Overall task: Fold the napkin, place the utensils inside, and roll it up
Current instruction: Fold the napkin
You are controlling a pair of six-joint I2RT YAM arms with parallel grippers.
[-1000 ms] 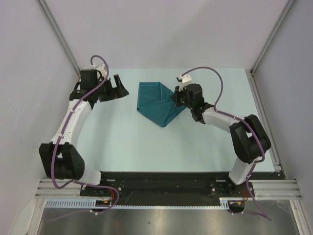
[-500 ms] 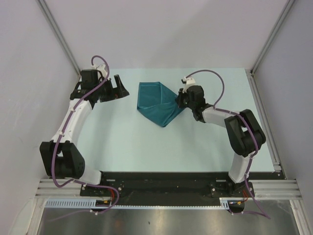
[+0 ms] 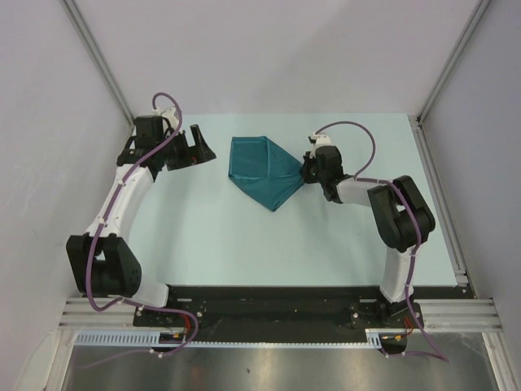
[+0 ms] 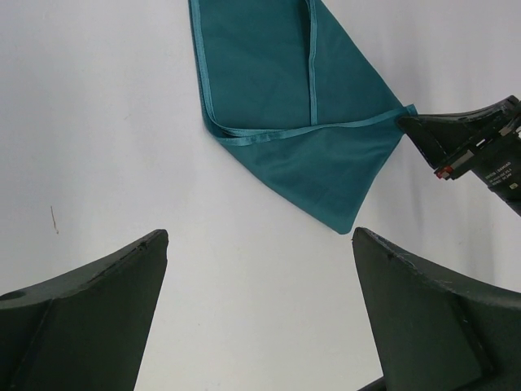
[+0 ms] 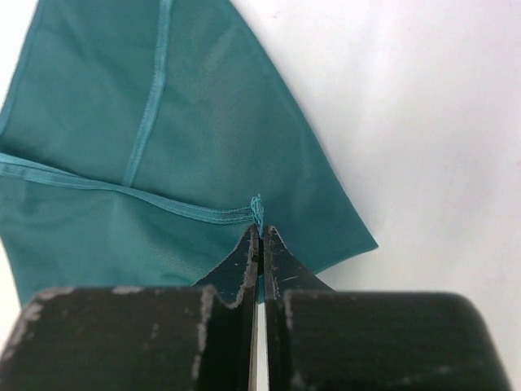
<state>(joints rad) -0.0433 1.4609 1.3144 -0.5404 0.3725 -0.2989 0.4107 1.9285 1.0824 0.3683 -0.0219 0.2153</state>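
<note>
R fingers [image 5: 240, 265] pinch the 3 o'clock corner of the dark teal, thin fabric napkin [image 3: 264, 171], which spreads toward 9 o'clock; L fingers [image 4: 89, 301] spread wide, well apart.

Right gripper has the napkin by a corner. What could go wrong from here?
1. The right gripper pinches only the very tip of one corner of the napkin, so the thin cloth may slip out.
2. Nothing pins the rest of the napkin: the left gripper stands open, apart from it, so a pull might drag the whole cloth or disturb its fold.
</note>
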